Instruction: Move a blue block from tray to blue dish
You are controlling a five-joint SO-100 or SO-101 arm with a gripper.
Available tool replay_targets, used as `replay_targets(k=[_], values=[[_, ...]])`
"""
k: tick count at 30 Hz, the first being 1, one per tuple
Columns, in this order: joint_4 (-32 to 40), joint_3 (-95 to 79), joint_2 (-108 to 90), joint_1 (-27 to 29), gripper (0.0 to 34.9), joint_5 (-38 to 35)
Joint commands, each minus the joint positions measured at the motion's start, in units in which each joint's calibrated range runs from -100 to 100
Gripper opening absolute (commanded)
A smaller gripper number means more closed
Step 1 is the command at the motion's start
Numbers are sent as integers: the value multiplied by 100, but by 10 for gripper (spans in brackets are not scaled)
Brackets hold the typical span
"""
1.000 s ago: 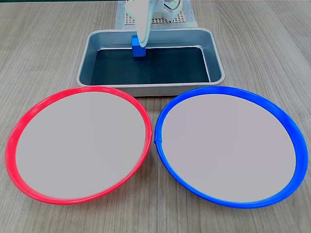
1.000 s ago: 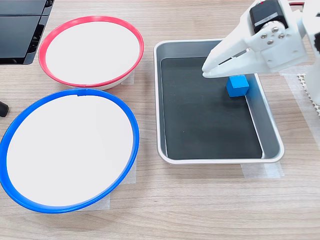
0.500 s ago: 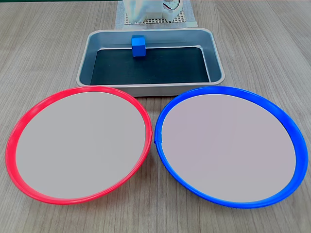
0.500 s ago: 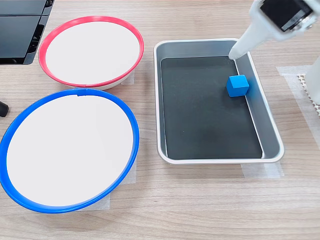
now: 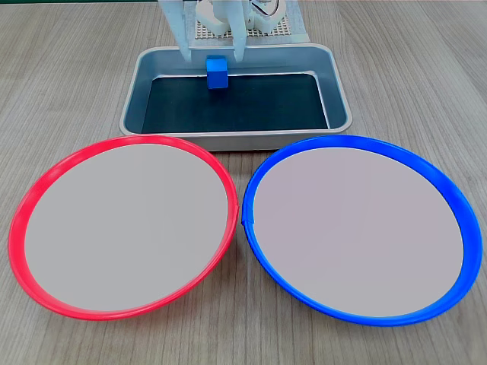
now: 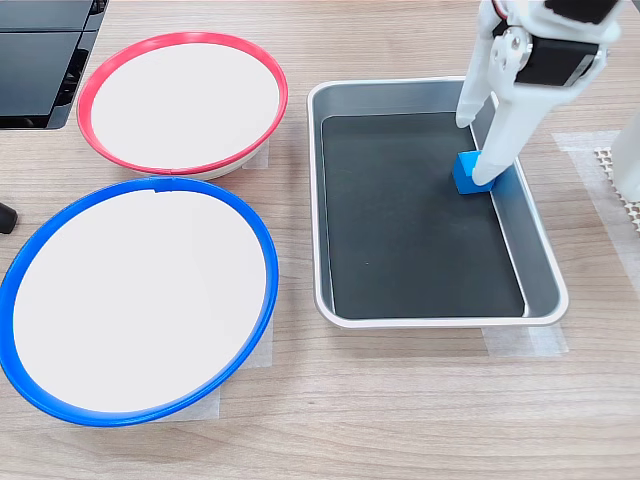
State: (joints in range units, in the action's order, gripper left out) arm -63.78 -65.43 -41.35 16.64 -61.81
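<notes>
First exterior view: white fingers (image 5: 211, 55) hang spread wide over the far end of the tray (image 5: 338, 91), one on each side of the blue block (image 5: 217, 74), holding nothing.
Second exterior view shows the block (image 6: 468, 174) resting on the tray's dark bottom close to the wall on the second exterior view's right, with one finger tip low beside its right edge and the other further off toward the tray's far end; whether either tip touches it cannot be told. The blue dish (image 6: 40, 225) and the red plate (image 6: 120, 55) sit on the bench (image 6: 400, 400), well apart from the block.
</notes>
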Motion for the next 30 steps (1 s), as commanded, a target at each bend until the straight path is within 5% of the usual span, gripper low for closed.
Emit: replay_targets(k=[1, 11, 15, 22, 26, 30], values=[[423, -326, 122, 26, 214, -112], [1042, -927, 233, -125, 4, -93], [547, 57, 574, -614, 4, 396], [-757, 5063, 3064, -2148, 3, 2315], [-361, 7712, 5120, -2798, 3, 3204], [60, 8359, 6041, -2995, 3, 3507]])
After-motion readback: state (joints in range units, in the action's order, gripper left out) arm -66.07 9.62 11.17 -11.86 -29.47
